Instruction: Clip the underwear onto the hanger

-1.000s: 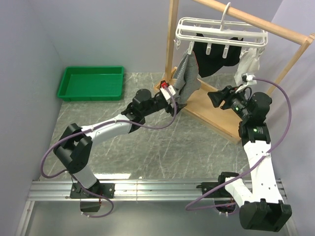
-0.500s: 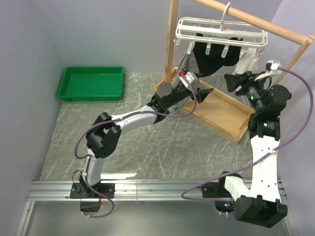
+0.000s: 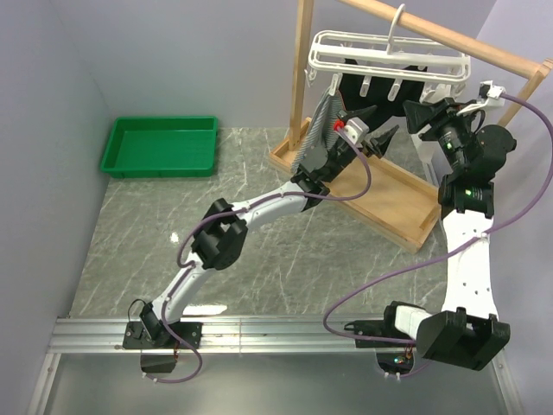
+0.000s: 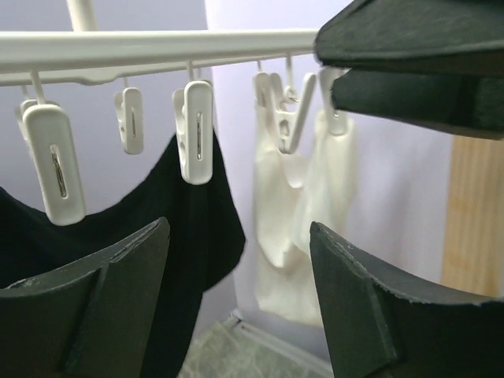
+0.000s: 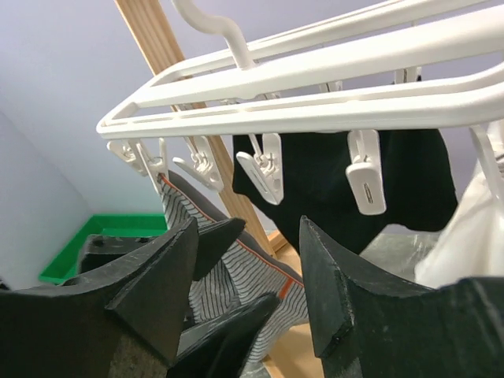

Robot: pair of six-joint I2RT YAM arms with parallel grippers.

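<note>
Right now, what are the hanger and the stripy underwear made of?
The hanger looks like smooth, glossy white plastic, with moulded clips. The underwear seems thin woven cloth, maybe cotton: fine grey-and-white pinstripes, hanging in soft folds.

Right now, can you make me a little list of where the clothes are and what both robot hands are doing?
underwear: hangs from one end of the hanger, drooping
black garment: hangs under the hanger's middle
white cloth: hangs at the other end
left gripper: open, empty, just below the clips
right gripper: open, empty, facing the left one
</note>
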